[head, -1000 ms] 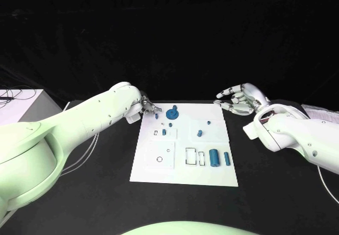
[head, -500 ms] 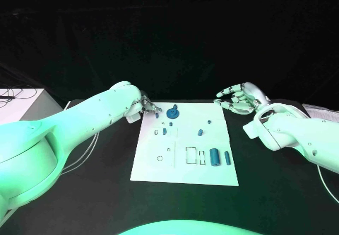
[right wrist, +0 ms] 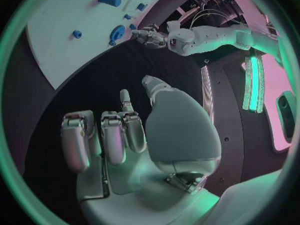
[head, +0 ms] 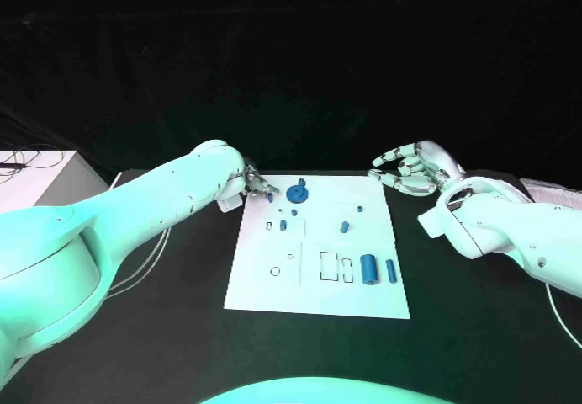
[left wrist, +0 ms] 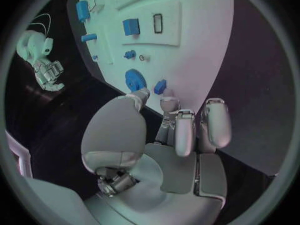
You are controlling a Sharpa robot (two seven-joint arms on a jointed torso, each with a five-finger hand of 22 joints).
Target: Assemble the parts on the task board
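While the two long blue cylinders (head: 378, 270) lie at the near right of the white board (head: 318, 252), the left hand (head: 254, 186) works at its far left corner, fingertips reaching for a small blue peg (left wrist: 160, 86) beside the blue disc (head: 297, 198); seat it straight and gently. Beyond the board's far right corner, the right hand (head: 410, 171) hovers loosely curled, holding nothing.

One task board (head: 318, 295) — two hands (head: 256, 187) (head: 406, 171)
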